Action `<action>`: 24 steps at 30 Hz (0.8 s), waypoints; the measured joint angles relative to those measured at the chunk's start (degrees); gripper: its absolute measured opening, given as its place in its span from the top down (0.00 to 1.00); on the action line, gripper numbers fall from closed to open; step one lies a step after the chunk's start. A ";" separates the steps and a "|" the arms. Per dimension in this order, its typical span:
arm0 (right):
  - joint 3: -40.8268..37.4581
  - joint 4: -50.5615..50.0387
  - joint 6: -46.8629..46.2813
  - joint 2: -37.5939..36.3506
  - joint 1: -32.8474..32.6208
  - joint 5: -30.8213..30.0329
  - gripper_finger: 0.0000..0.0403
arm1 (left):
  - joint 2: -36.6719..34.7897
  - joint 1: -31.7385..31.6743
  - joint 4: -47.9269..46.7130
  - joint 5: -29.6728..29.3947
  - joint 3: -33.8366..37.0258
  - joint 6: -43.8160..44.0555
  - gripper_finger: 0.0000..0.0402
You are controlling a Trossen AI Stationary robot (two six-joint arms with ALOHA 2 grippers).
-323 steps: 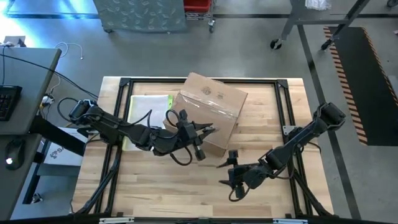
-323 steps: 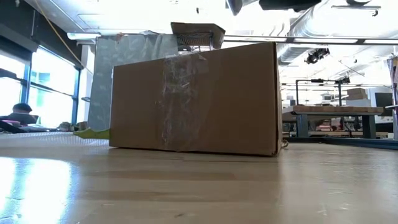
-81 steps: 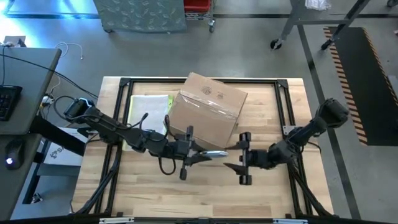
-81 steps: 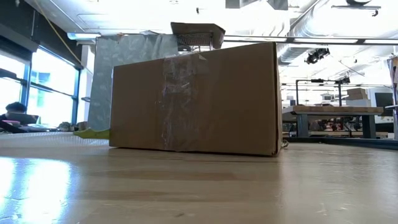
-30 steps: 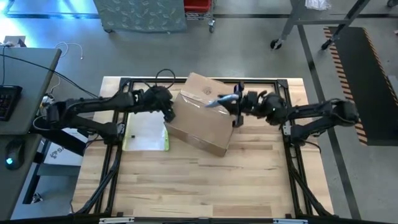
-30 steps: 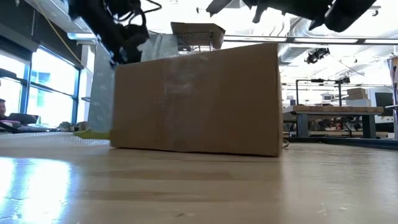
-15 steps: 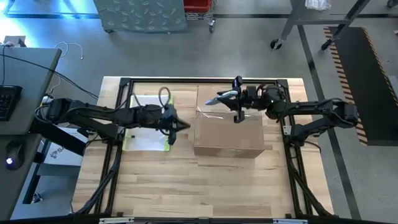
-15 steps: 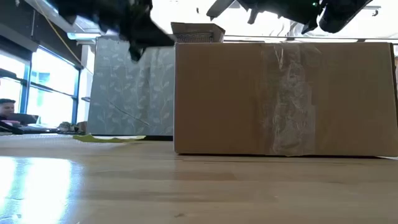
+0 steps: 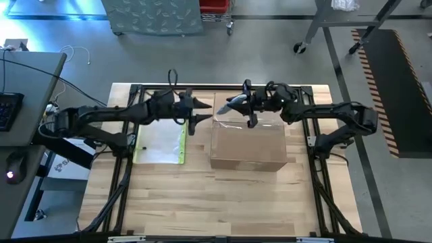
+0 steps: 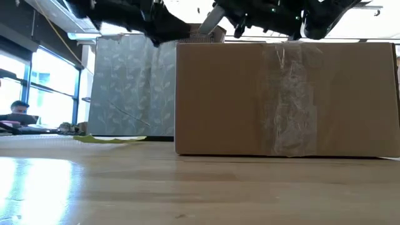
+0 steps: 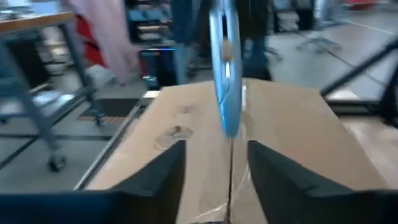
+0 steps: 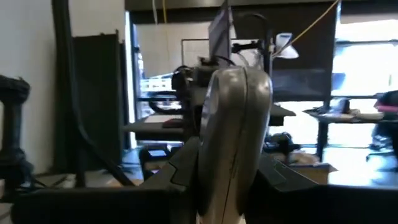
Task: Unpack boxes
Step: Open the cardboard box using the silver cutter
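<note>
Carton [image 9: 247,146] is seen as matt brown corrugated cardboard, with a glossy, wrinkled clear tape strip [image 10: 290,100] down one face. Tabletop [image 9: 223,202] is pale wood planks, smooth, lightly reflective (sheen caught in low view). A clear plastic sleeve [image 9: 160,143] with yellow edge is noted, shiny. A smooth metallic-looking tool [image 12: 230,134] (silvery, polished) is held in the right gripper [image 9: 237,104].

Low view blown out overhead, glare streak seen on tabletop [image 10: 37,181] at left. Left wrist view motion-blurred throughout. Right wrist view backlit by bright windows; foreground kept dark.
</note>
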State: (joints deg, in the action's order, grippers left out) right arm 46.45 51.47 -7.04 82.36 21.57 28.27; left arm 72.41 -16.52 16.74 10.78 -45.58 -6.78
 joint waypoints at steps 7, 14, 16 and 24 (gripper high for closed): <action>0.03 -6.52 2.92 -0.05 -1.50 2.43 0.86 | 9.01 -1.11 3.69 6.22 0.04 -5.18 0.38; 0.03 -15.53 13.85 -0.03 -5.06 -6.28 0.86 | 15.83 -0.71 3.30 5.63 -0.24 -1.12 0.37; 0.03 -15.93 15.52 -0.03 -5.91 -8.12 0.86 | 16.66 -0.61 3.36 5.51 -0.33 0.00 0.37; -3.04 -11.95 18.09 1.58 -5.85 -8.51 0.86 | 16.29 -0.52 2.06 5.01 -0.22 1.35 0.37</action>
State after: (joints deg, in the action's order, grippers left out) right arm 43.41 39.53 11.04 83.94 15.72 19.76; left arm 88.71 -17.04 18.79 15.79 -45.80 -5.43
